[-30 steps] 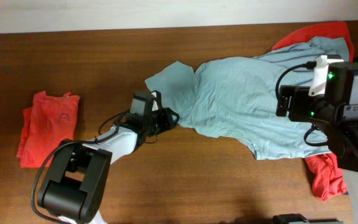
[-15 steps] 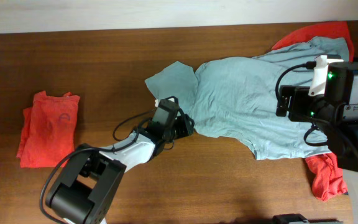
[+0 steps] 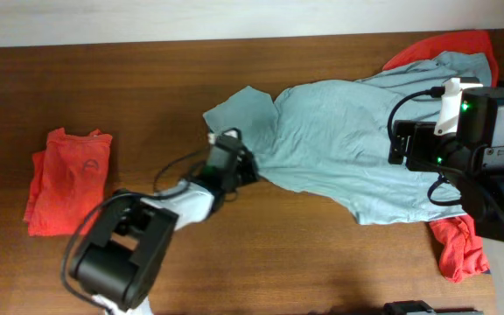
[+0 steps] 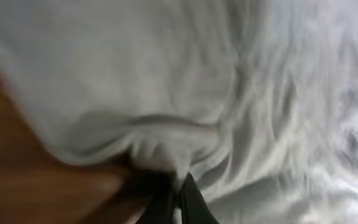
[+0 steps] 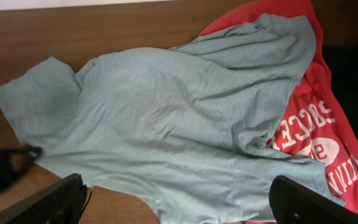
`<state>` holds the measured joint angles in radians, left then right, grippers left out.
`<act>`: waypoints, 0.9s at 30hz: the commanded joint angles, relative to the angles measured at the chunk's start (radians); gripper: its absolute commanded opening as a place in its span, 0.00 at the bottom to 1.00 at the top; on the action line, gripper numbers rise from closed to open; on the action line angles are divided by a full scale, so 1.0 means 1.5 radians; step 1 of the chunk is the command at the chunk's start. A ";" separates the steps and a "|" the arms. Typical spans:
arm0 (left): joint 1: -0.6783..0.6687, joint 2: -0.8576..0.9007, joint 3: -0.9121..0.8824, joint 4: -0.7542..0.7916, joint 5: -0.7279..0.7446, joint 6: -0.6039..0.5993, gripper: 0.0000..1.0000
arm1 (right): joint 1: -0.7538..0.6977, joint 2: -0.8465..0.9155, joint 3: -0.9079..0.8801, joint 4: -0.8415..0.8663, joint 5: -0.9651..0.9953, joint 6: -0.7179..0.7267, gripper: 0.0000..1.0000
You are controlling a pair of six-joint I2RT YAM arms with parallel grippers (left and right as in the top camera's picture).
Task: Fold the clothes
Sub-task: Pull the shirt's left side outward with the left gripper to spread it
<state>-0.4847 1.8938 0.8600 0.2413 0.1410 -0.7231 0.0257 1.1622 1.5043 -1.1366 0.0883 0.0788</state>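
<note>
Overhead, the pale grey-blue T-shirt [image 3: 348,140] sprawls across the counter [image 3: 129,87] toward 2 o'clock, over the large orange-red T-shirt [image 3: 458,249]; the small folded orange-red T-shirt [image 3: 64,179] lies at 9 o'clock. The left tool [image 3: 245,168] meets the grey-blue shirt's 8 o'clock edge. From the left wrist, that tool is clenched, pinching bunched grey-blue fabric. From the right wrist, the right tool [image 5: 176,190] hangs spread wide above the shirt, grasping nothing.

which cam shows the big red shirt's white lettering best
The right wrist view: the orange-red shirt pokes out from under the grey-blue shirt, white lettering visible. Overhead shows only its red edges, no lettering. The left wrist view shows no cloth but grey-blue.
</note>
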 commanded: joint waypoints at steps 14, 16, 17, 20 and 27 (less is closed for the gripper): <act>0.369 -0.097 0.213 -0.124 0.123 0.199 0.99 | -0.004 0.001 0.002 0.002 -0.002 0.003 0.98; 0.351 -0.097 0.213 -0.228 0.177 0.198 0.99 | -0.004 0.001 0.002 0.002 -0.002 0.003 0.99; 0.328 -0.097 0.213 -0.306 0.193 0.199 0.99 | -0.004 0.001 0.002 0.002 -0.001 0.003 0.99; 0.267 -0.097 0.213 -0.432 0.193 0.194 0.99 | -0.004 0.002 0.002 0.005 -0.001 0.003 0.98; 0.086 -0.082 0.202 -0.529 0.136 -0.005 0.99 | -0.004 0.014 0.002 0.004 -0.001 0.003 0.99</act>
<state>-0.2695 1.7451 1.1744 -0.5560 0.3920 -0.5709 0.0257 1.1748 1.5043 -1.1309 0.0879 0.0784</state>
